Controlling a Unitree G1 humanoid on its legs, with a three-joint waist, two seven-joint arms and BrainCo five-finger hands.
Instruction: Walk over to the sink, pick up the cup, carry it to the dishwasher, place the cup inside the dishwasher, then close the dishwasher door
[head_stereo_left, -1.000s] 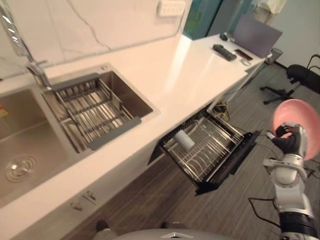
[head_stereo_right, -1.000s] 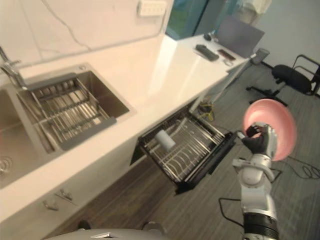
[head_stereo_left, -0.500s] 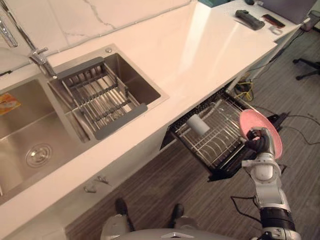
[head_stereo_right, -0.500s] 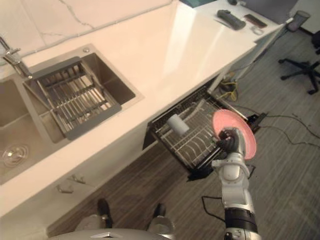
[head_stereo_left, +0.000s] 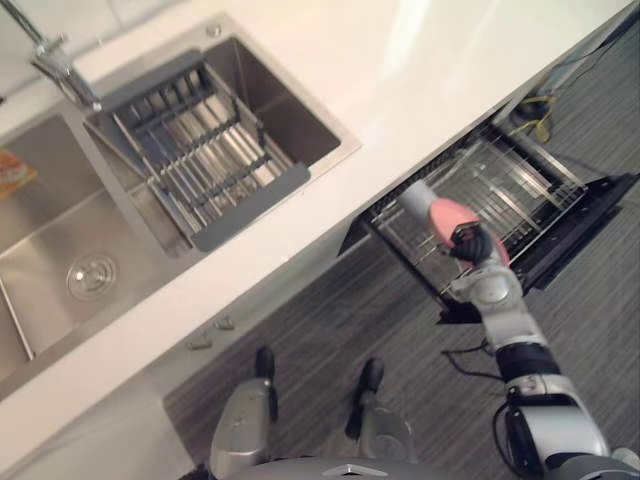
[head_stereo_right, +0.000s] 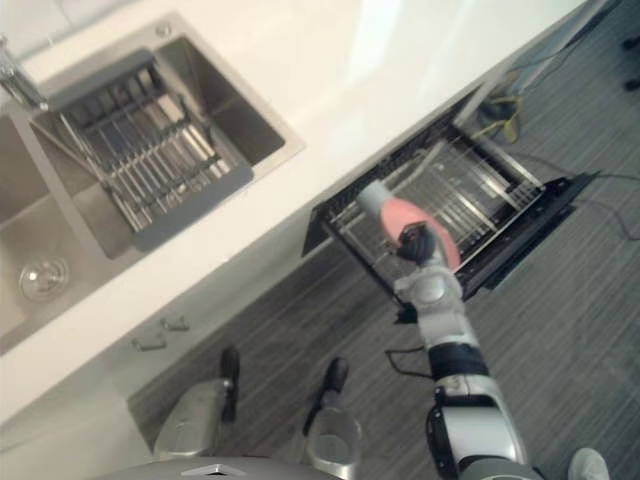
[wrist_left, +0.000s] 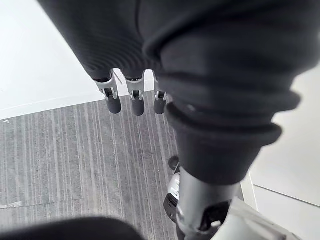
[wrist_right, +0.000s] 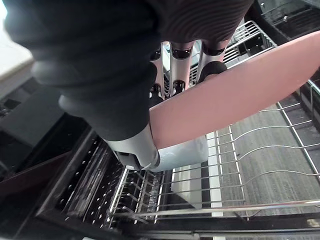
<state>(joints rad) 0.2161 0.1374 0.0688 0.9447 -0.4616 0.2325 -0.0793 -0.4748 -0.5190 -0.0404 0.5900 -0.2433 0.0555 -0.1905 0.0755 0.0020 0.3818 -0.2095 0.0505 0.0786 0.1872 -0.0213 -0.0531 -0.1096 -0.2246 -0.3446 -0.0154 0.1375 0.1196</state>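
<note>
We see right hand (head_stereo_left: 470, 243) clenched on pink plate (wrist_right: 240, 95) | white cup (wrist_right: 182, 152) just below it in dishwasher rack (head_stereo_left: 503, 183) | left hand (wrist_left: 136, 96) relaxed.

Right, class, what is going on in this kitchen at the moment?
A humanoid robot stands at the open dishwasher. Its right hand is curled round the rim of a pink plate and holds it over the pulled-out wire rack, where a white cup already lies. The plate is not yet set down. The left hand hangs open, holding nothing.
</note>
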